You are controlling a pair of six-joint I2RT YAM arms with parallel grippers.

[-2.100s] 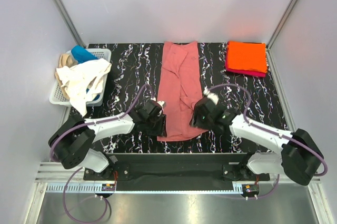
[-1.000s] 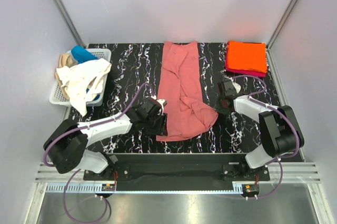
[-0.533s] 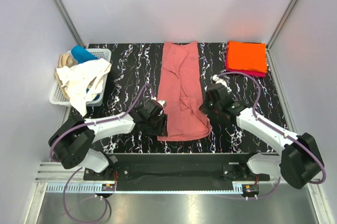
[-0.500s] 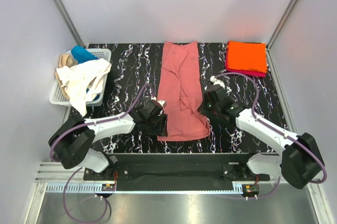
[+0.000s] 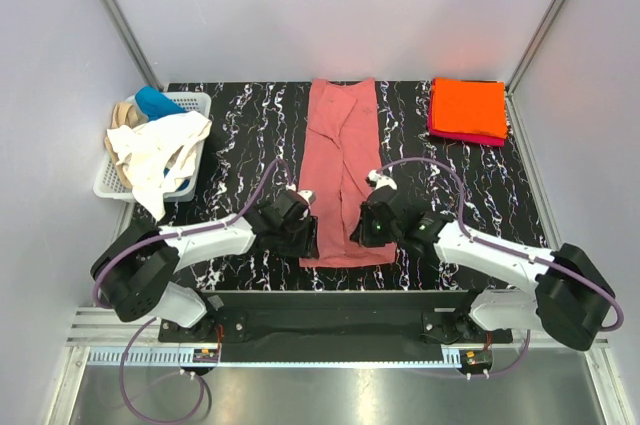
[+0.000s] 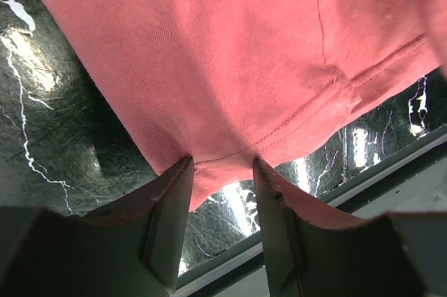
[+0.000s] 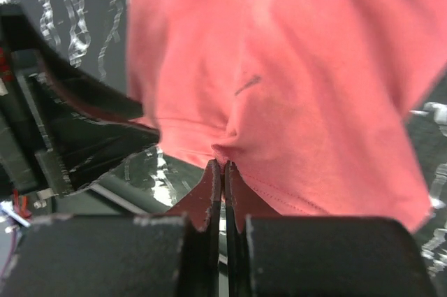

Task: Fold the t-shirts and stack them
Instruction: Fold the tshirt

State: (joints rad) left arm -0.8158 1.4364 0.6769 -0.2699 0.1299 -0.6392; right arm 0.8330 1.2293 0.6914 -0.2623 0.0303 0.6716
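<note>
A salmon-pink t-shirt [image 5: 340, 145] lies as a long strip down the middle of the black marbled table [image 5: 250, 125]. My left gripper [image 5: 308, 237] sits at its near left corner. In the left wrist view the jaws [image 6: 222, 164] stand apart, with the pink t-shirt [image 6: 230, 52] hem bunched between the fingertips [image 6: 178, 171]. My right gripper [image 5: 362, 230] is at the near right hem. The right wrist view shows it [image 7: 223, 163] shut on a small pinch of the pink cloth [image 7: 293, 52]. Orange [image 5: 468, 105] and magenta [image 5: 440, 131] tees lie folded and stacked at the far right.
A white lattice basket [image 5: 190, 100] at the far left holds a cream-white tee [image 5: 155, 160] spilling over its rim, plus blue [image 5: 155, 102] and tan [image 5: 122, 113] ones. The table's near edge [image 6: 349, 185] runs just to the near side of both grippers. The left arm [image 7: 63, 122] shows dark beside the right gripper.
My right gripper has swung from the right side of the table leftward and nearer, drawing the shirt's near right corner back in. The left gripper has stayed put.
</note>
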